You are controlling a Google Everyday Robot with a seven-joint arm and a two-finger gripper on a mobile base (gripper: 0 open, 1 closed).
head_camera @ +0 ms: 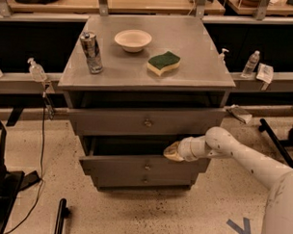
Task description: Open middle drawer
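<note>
Camera view looks down on a grey metal cabinet (219, 100) with three drawers standing on a speckled floor (148, 213). The middle drawer (116, 165) stands pulled out partway toward the near side, with a dark gap showing above its flat front; its small round knob (147, 166) sits at the centre. The uppermost drawer (112, 121) also juts out a little from under the top, while the lowest drawer (120, 178) sits further back beneath the middle one.

A white arm (241, 158) reaches in from the near right. Its gripper (170, 151) is at the top edge of the middle drawer's front, right of the knob, and seems to touch that edge; whether it is open or closed on the edge cannot be told.

On the cabinet's top surface (197, 48) stand a silver drink can (91, 51) at the left, a cream bowl (133, 40) toward the far side, and a green-and-yellow sponge (164, 62) just right of centre. A clear pump bottle (36, 70) stands on the rail to the left, and a water bottle (251, 64) on the rail to the right. A blue tape cross (244, 230) marks the floor at the near right.
</note>
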